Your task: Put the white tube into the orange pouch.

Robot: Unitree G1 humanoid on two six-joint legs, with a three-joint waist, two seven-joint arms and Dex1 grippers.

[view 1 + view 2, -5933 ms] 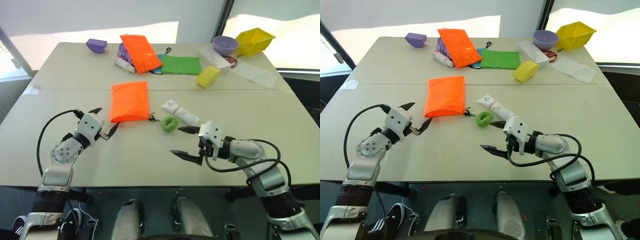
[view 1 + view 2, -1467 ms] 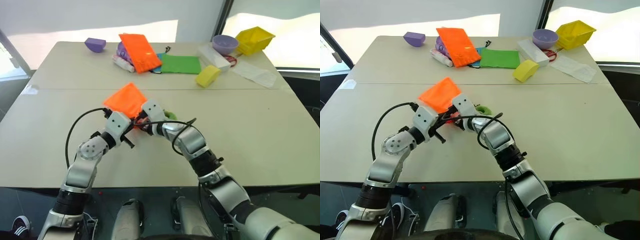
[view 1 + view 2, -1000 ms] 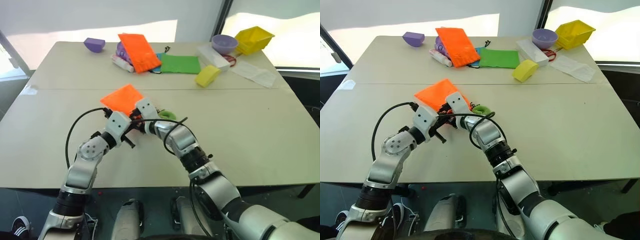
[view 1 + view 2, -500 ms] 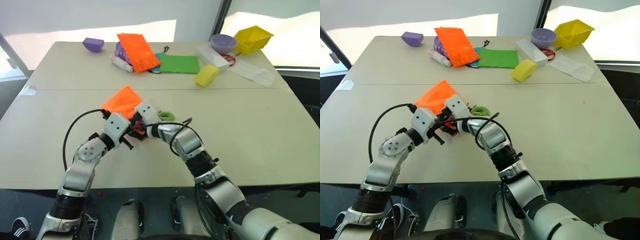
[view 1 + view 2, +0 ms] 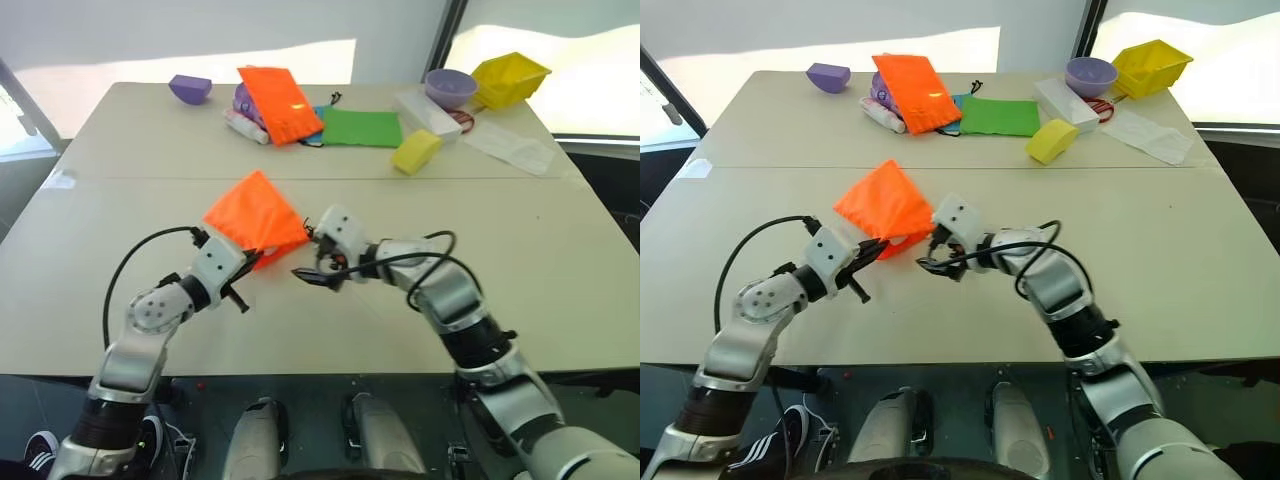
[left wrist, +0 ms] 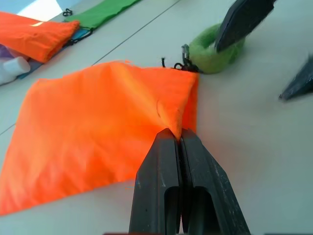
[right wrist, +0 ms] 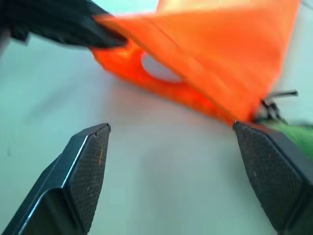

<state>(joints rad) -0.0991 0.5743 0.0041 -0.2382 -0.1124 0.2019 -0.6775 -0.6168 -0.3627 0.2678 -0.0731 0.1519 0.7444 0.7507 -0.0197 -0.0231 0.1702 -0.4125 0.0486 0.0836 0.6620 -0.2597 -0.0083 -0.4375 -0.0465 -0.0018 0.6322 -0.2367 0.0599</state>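
Left eye view is looking down on a beige table (image 5: 560,260) that is carrying everything else. At its middle, the orange pouch (image 5: 255,212) is lying partly lifted, its near mouth edge being pinched by the left gripper (image 5: 247,259), whose two black fingers are pressed together on the fabric; the left wrist view is showing that same clamp on the pouch's hem (image 6: 171,134). Just beside the pouch mouth, the right gripper (image 5: 314,255) is hovering above the tabletop with its fingers spread wide apart and holding nothing. Through the pouch's gaping mouth, the right wrist view is showing a pale shape inside, most likely the white tube (image 7: 157,70), though blur is keeping that uncertain. At the far edge, a second orange pouch (image 5: 279,102) is lying beside a green pouch (image 5: 362,128), with a yellow bin (image 5: 510,80), a purple bowl (image 5: 451,89), a yellow sponge (image 5: 417,151) and a small purple cup (image 5: 191,90) sitting well apart from the grippers. A green ring (image 6: 210,49) is resting on the table, touching the pouch's drawstring corner.
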